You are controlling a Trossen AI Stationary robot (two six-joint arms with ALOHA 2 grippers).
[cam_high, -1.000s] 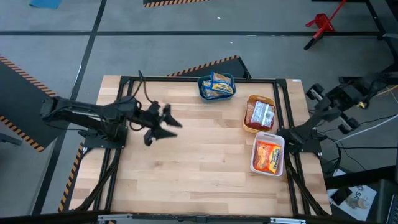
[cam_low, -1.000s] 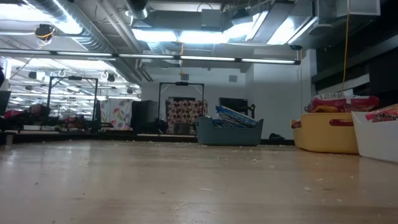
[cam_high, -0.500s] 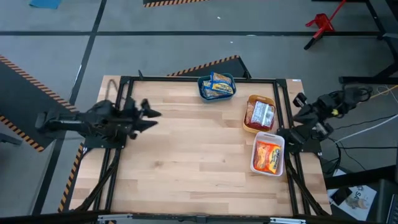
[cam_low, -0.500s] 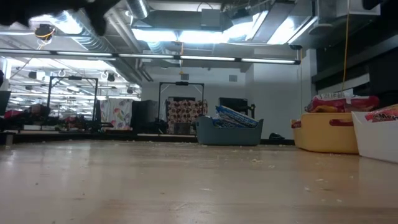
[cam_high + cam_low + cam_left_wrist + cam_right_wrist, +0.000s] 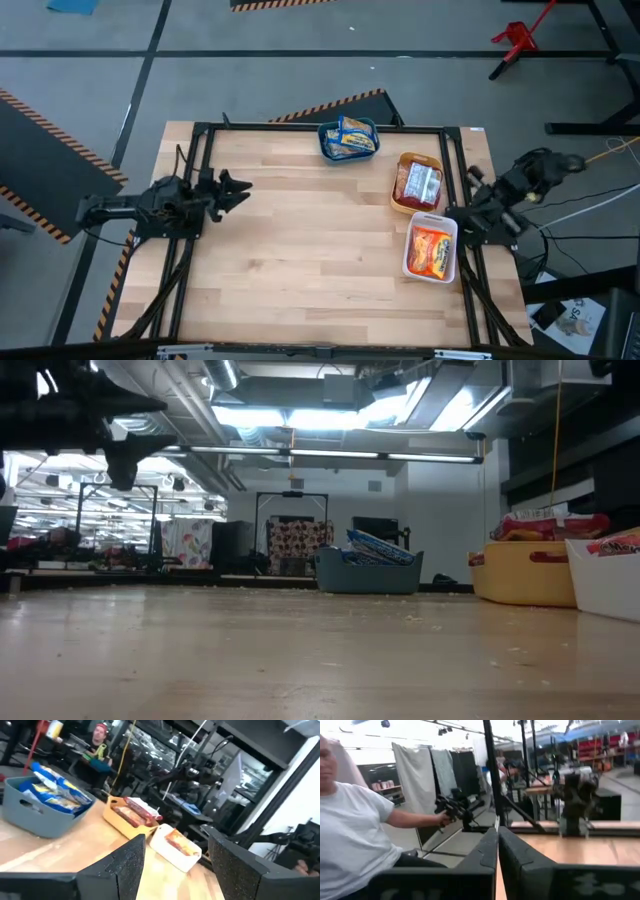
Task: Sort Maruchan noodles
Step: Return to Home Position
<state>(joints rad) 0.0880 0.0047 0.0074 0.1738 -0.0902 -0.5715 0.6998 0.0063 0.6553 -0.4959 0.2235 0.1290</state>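
Note:
The Maruchan noodles lie sorted in three bins at the table's far right. Blue-and-yellow packets lie in the teal bin (image 5: 348,140), red-and-white ones in the orange bin (image 5: 418,184), orange-red ones in the white bin (image 5: 431,251). My left gripper (image 5: 232,188) is open and empty over the table's left edge; in its wrist view (image 5: 175,865) it faces all three bins. My right gripper (image 5: 472,180) is shut and empty at the table's right edge, beside the orange bin; it also shows in its wrist view (image 5: 498,855).
The black frame rails (image 5: 320,128) run around the tabletop. In the low view the teal bin (image 5: 368,570) stands just right of the middle, the orange bin (image 5: 525,570) and white bin (image 5: 605,575) at the right. A person in a white shirt (image 5: 355,835) sits beside the table in the right wrist view.
My left gripper has drawn back toward the table's left edge and come down, so that the arm now shows in the low view's upper left. My right arm has folded in, and its gripper has gone toward the table's near edge, beside the orange bin. The packets have not moved.

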